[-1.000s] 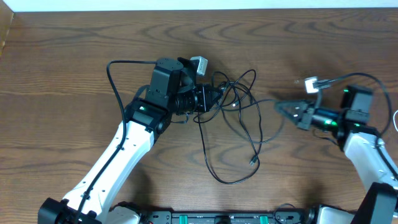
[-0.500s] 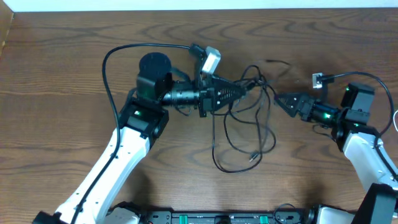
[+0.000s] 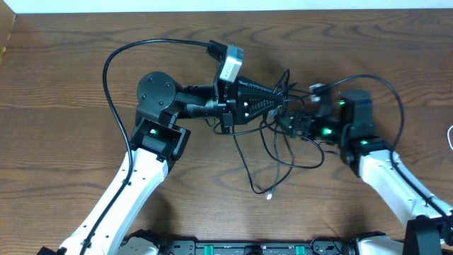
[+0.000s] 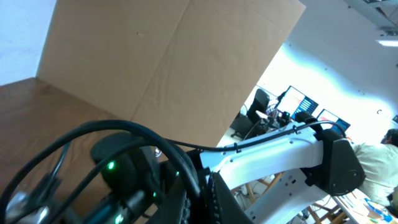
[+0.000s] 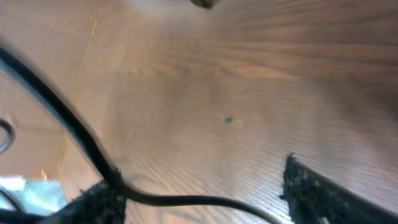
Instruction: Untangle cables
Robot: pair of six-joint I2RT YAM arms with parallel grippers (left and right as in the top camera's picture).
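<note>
Several thin black cables [image 3: 249,170] hang tangled above the table's middle, and one loose plug end [image 3: 269,196] trails toward the front. My left gripper [image 3: 274,105] points right and is shut on strands at the top of the tangle. In the left wrist view its fingers [image 4: 200,198] are pressed together under an arching black cable [image 4: 124,127]. My right gripper [image 3: 294,126] reaches in from the right, close to the left one. Its fingers are apart in the right wrist view [image 5: 199,199], with one black cable [image 5: 180,200] running across them well above the wood.
The left arm's thick black wire [image 3: 113,64] loops wide over the wooden table [image 3: 71,106]. The table's far edge meets a white strip [image 3: 212,6]. A cardboard panel [image 4: 155,56] stands behind. Something white [image 3: 450,131] shows at the right edge.
My left gripper swung right with the cables, dragging the tangle. My right gripper opened and moved left into the tangle, next to the left gripper.
</note>
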